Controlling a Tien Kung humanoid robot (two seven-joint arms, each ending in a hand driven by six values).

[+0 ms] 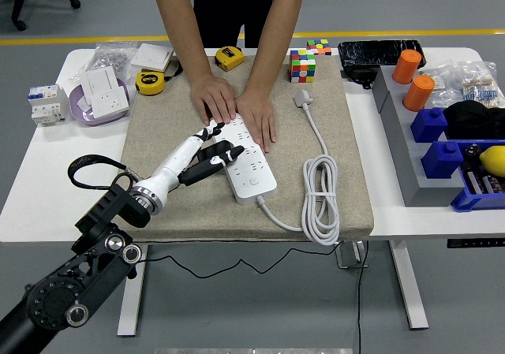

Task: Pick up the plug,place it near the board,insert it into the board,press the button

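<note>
At the middle of the beige mat (197,204), the white power strip (245,161) lies slanted, its far end pinned flat by a person's two hands (237,109), evidently to keep it from sliding under pressure. From seven o'clock the robot's left hand (207,150) reaches over the black plug (213,158), seated at the strip's nine-o'clock edge; I cannot tell whether it grips or merely presses. Coiled cable (322,196) lies at three o'clock.
</note>
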